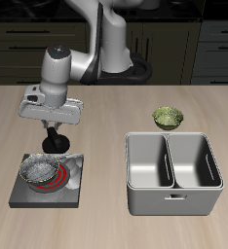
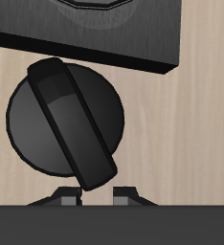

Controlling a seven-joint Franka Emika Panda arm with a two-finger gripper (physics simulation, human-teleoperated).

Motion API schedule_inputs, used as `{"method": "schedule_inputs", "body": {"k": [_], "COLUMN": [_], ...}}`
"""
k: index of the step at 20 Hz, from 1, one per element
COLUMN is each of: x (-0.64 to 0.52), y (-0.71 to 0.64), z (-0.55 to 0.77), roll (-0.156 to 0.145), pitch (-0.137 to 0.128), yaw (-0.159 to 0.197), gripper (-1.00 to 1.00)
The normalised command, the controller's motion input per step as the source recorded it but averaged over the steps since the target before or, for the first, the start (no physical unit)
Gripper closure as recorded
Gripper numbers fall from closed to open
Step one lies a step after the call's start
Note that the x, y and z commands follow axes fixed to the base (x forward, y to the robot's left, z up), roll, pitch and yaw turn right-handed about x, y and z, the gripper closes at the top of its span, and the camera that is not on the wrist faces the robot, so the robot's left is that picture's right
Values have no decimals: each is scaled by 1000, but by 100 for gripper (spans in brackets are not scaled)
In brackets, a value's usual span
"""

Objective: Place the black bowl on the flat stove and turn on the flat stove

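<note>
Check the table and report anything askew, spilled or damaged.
Nothing spilled or damaged. The black bowl sits off-centre on the flat stove, over its glowing red rings. The knob bar stands turned at a slant.

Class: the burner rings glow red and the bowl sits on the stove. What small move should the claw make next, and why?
Probably lift the claw straight up, clear of the knob. The bowl already rests on the stove, whose rings glow red, so both steps look done. The claw hangs right above the knob; the frames don't show whether it grips.
</note>
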Motion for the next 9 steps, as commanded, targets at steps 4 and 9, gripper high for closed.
{"method": "schedule_inputs", "body": {"k": [4, 9], "x": [151, 153], "y": [-34, -16], "z": [101, 125], "roll": [-15, -14], "pitch": [7, -15], "yaw": [23, -19], "gripper": [100, 100]}}
